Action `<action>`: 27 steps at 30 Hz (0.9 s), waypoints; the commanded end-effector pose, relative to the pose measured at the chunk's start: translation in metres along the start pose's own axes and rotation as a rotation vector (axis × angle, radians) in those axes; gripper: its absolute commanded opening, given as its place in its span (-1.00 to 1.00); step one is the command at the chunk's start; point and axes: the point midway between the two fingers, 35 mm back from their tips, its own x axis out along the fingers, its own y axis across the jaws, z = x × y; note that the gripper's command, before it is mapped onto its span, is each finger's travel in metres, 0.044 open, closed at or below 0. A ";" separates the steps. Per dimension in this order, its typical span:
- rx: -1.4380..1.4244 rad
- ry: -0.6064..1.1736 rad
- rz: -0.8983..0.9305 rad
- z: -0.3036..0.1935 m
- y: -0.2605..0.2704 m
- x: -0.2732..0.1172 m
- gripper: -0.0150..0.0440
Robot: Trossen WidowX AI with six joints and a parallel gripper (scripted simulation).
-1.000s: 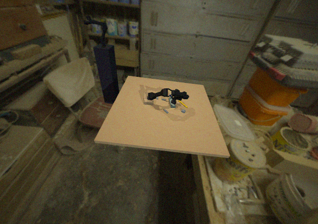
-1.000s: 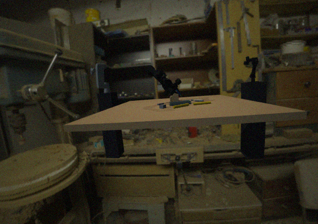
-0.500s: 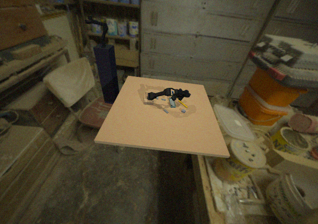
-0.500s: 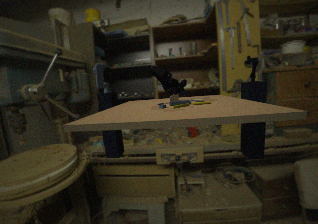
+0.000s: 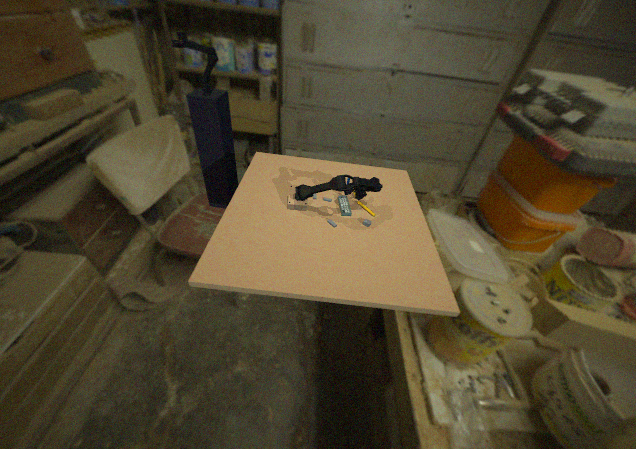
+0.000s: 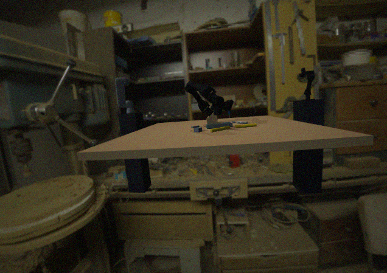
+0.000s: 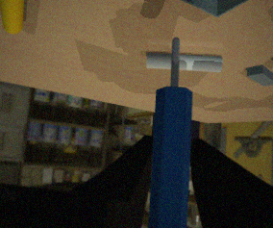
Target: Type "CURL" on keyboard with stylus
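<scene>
My gripper is shut on the blue stylus. The stylus's thin grey tip sticks out beyond the fingers; in the wrist view it overlaps a pale cylinder lying on the table. In the exterior view the stylus hangs in the air above the keyboard's level, near its right end. The teal keyboard lies on the table. In the wrist view only a corner of the keyboard shows at the top edge, with no keys readable. Whether the tip is over any key cannot be told.
A yellow stick lies beside the keyboard, and a second yellow stick lies nearby. The pale cylinder lies near small grey blocks. The arm reaches above the table.
</scene>
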 end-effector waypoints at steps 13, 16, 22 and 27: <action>0.031 0.007 0.004 0.027 0.001 0.017 -0.49; 0.031 0.007 0.004 0.027 0.001 0.017 -0.49; 0.031 0.007 0.004 0.027 0.001 0.017 -0.49; 0.031 0.007 0.004 0.027 0.001 0.017 -0.49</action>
